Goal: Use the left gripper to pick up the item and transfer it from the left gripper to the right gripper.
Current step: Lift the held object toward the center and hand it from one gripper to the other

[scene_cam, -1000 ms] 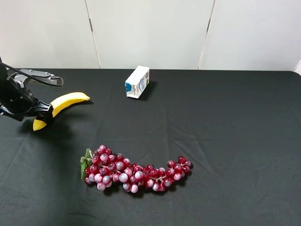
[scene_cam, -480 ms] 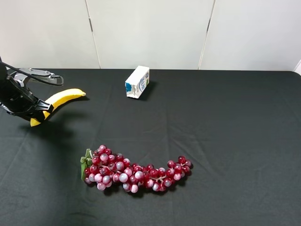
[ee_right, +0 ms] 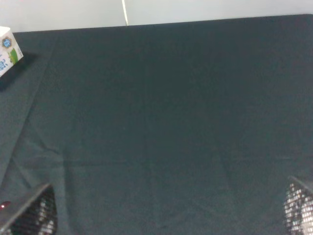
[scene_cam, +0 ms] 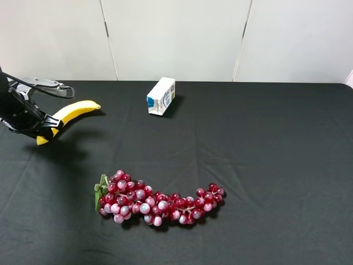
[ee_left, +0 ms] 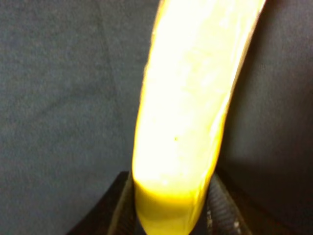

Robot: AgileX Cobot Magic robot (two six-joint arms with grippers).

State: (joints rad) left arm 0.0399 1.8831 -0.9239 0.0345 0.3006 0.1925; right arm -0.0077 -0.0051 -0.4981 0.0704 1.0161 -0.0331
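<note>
The fingers [ee_left: 115, 213] of the left gripper [scene_cam: 51, 125] are closed on the banana [scene_cam: 77, 109], one black finger on each side of the fruit near its lower end. The short end pokes out behind the grip and the long curved part runs up and out in front of it. The banana sits well to the left of the carton [scene_cam: 161, 95] in the high view and a little nearer the camera. It is still down at the black surface [scene_cam: 265, 143], with its shadow lying right against it on the cloth. The right gripper [ee_right: 168, 215] shows only in its own wrist view. There its fingers [ee_right: 36, 215] stand wide apart with bare cloth between them and nothing in their hold, and the carton shows far off at the edge of that view. The red grape bunch [scene_cam: 157, 201] lies on the surface in front of the carton, well apart from it and from the banana.
</note>
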